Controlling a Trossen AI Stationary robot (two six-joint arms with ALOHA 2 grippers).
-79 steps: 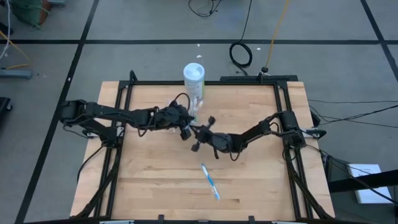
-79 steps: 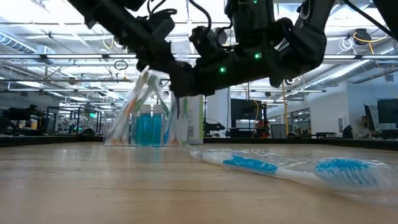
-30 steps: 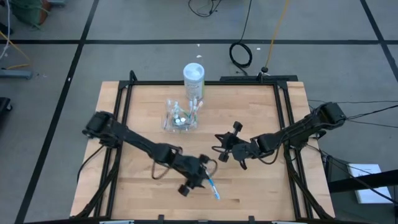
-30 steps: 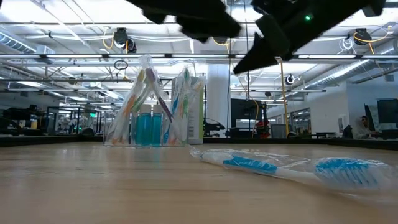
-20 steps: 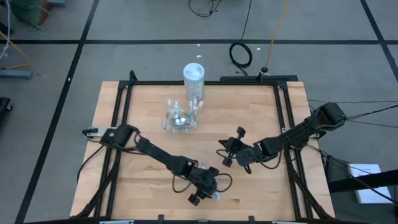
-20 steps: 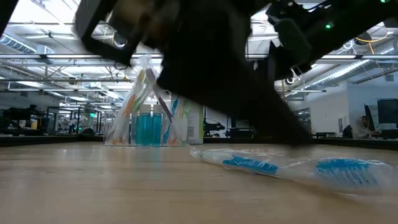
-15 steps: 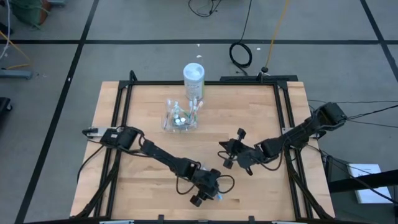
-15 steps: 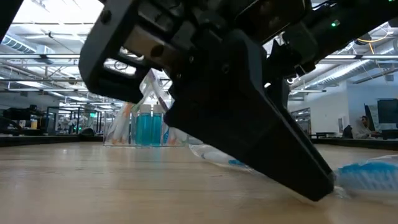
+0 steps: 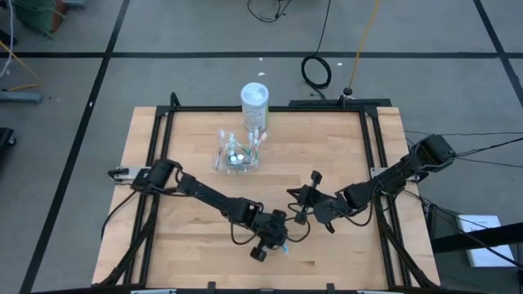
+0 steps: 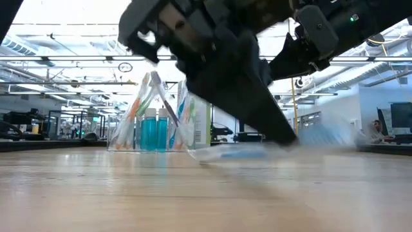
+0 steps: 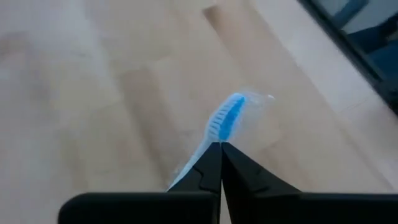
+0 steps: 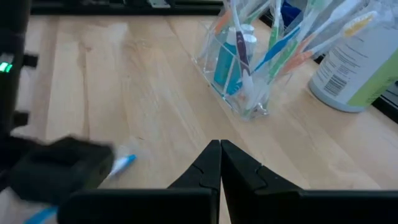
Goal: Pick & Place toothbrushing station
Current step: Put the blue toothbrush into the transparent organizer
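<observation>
Toothbrush [image 11: 225, 122], blue-and-white in clear wrap, pinched in my left end effector [image 9: 272, 242], fingers closed on handle, near front of bench [image 9: 188, 261]. Long axis runs slantwise across fingertips, bristle end farthest from me; low view shows it near level, just above wood. My right end effector [image 9: 301, 202] hovers just beside, fingers closed, empty. Clear cup [image 12: 239, 99] at back centre: brushes leaning, too crowded to count; two blue tubes [image 10: 155, 130] visible. One white bottle [image 9: 255, 104] behind.

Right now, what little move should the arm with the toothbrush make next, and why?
Probably lift and carry it toward the clear plastic cup: the left pincer is shut on the wrapped blue-and-white toothbrush, just above the wooden table; the other brushes stand in that cup.
</observation>
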